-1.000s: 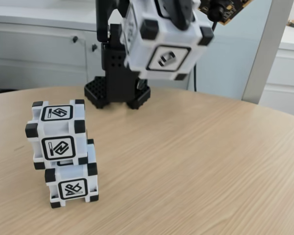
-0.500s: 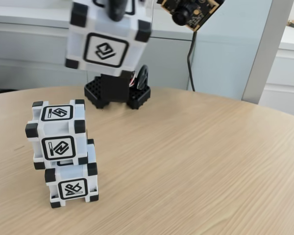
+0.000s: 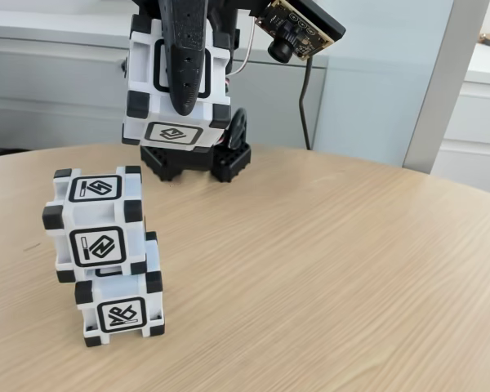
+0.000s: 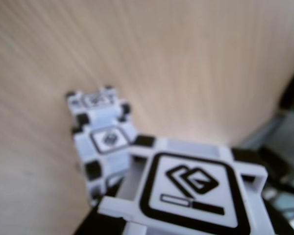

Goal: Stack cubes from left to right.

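Your gripper (image 3: 177,122) is clamping a white black-cornered plastic cube (image 3: 175,135), now swung left toward the two stacked cubes (image 3: 104,253) near the tabletop's (image 3: 327,261) left edge.

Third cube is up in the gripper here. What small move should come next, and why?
Probably shift left in the fixed view before lowering: the held white plastic cube with black corners hangs in the gripper right of, and apart from, the two-cube stack, whose upper cube already sits offset on the lower one.

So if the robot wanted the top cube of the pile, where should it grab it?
Probably from above, with the fingers on two opposite flat side faces of the top cube, between the black corner blocks. It sits upright but shifted left on the bottom cube, so a sideways push might topple it. The gripper holds another cube.
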### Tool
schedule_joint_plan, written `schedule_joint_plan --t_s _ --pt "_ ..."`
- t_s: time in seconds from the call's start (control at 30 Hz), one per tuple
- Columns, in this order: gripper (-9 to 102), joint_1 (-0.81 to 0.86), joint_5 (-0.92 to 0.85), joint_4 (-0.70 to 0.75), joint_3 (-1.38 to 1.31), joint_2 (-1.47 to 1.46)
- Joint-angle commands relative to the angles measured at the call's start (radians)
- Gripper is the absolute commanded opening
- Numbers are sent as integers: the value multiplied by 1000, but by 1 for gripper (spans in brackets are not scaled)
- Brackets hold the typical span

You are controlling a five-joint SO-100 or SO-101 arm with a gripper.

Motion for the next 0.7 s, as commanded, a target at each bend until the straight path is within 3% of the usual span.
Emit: schedule_joint_plan --t_s 0.0,0.67 --pt "0 37 -17 2 -21 9" --pt "0 229 -137 2 -17 8"
